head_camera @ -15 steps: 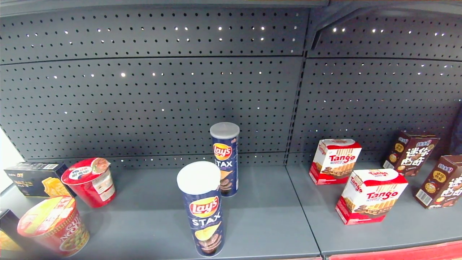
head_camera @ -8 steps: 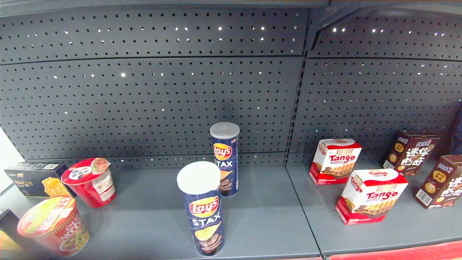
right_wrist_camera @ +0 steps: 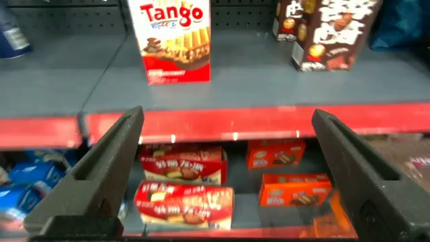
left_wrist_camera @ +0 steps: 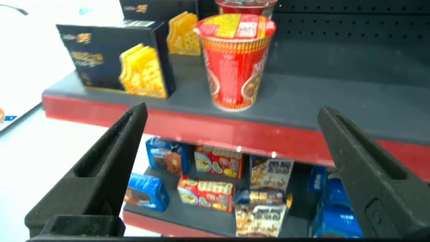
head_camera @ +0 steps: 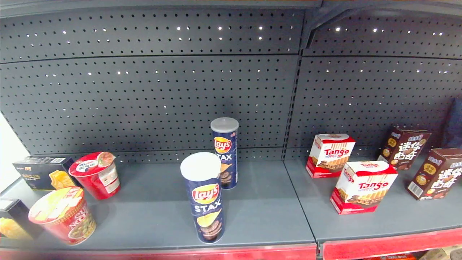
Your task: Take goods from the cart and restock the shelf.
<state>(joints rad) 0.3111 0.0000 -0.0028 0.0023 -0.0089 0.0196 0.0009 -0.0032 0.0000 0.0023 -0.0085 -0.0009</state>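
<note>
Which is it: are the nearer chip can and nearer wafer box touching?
Apart. The head view shows bare shelf between the nearer chip can and nearer wafer box.

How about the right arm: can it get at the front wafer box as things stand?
Probably yes: the right gripper is open and faces the shelf, and the front wafer box stands upright near the edge with nothing before it.

The left gripper [left_wrist_camera: 232, 113] was spread wide, its two dark fingers [left_wrist_camera: 101, 175] slanting outward from the wrist and gripping nothing. The right gripper [right_wrist_camera: 227, 113] stood in the same pose, its fingers [right_wrist_camera: 366, 181] far apart and empty. Both grippers were held roughly level and pointed forward, fingertips leading.
</note>
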